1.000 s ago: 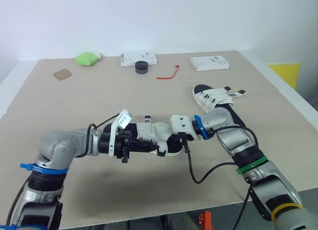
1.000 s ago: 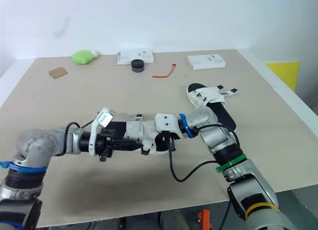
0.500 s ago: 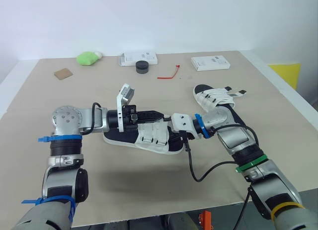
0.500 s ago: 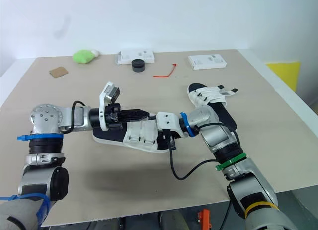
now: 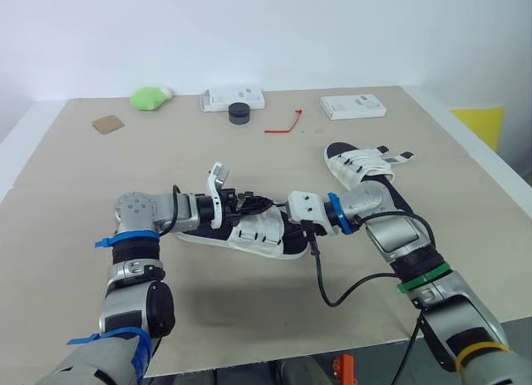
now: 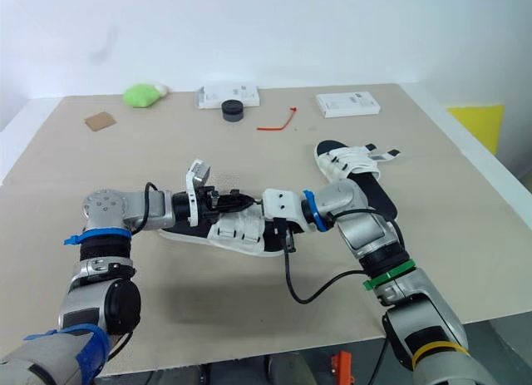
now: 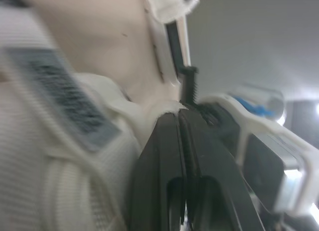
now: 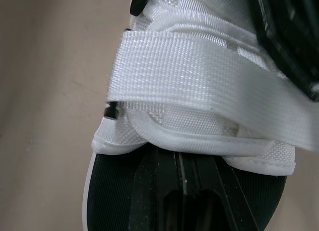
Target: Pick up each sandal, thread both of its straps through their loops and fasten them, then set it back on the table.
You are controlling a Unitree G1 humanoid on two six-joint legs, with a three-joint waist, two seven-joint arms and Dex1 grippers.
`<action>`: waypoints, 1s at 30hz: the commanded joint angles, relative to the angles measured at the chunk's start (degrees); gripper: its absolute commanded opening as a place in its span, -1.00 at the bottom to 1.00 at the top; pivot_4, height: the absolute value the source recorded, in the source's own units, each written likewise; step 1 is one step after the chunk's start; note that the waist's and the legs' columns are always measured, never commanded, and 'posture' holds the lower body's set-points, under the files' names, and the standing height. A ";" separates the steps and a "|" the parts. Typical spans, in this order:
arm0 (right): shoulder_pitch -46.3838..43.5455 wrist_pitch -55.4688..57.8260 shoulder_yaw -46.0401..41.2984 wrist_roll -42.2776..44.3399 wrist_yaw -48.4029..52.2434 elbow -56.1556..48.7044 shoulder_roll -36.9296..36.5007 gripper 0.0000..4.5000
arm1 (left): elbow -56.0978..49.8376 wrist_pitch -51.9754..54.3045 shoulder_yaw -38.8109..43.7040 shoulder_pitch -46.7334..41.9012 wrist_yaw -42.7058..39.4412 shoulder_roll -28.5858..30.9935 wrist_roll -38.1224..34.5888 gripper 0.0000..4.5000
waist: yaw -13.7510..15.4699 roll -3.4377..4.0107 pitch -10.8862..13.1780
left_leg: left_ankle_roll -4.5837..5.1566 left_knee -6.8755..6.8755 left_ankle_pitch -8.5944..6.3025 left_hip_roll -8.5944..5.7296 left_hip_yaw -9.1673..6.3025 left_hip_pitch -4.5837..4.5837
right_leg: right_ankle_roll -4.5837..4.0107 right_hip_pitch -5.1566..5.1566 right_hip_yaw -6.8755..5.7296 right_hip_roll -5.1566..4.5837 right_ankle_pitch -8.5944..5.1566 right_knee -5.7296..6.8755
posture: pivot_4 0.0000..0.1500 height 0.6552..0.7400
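Observation:
The near sandal (image 5: pixel 249 233), black-soled with white straps, lies on the table between my two arms. My right gripper (image 5: pixel 283 233) is shut on its edge under the white upper (image 8: pixel 199 126), at the end facing my right arm. From the other side my left gripper (image 5: pixel 263 204) reaches over the sandal, its fingers (image 7: pixel 182 141) pressed together with white strap fabric (image 7: pixel 149 111) at their tips. A wide white strap (image 8: pixel 199 74) crosses the upper toward the left fingers. The second sandal (image 5: pixel 366 165) lies at the right, its two strap ends (image 5: pixel 397 156) sticking out loose.
At the table's back are two white boxes (image 5: pixel 232 97) (image 5: pixel 352 106), a black round cap (image 5: pixel 239 112), a red tie (image 5: pixel 283 124), a green lump (image 5: pixel 148 97) and a brown card (image 5: pixel 106 125). A black cable (image 5: pixel 349 289) loops under my right forearm. A yellow object (image 5: pixel 478 123) sits off the right edge.
My left arm has swung inward and its gripper has dropped onto the sandal's upper, closer to the right gripper. The sandal now lies flat with its far end to the left.

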 commanded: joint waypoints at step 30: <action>3.69 2.09 3.89 -3.03 0.61 0.02 -1.03 -1.00 | -7.65 2.30 4.90 -4.71 7.00 -0.56 0.65 0.98 | -0.60 0.05 -0.85 | -0.69 -0.02 -0.27 -0.91 -1.44 1.00 | -0.02 0.68 -0.23 -0.25 -0.16 -0.88 | 1.00 1.00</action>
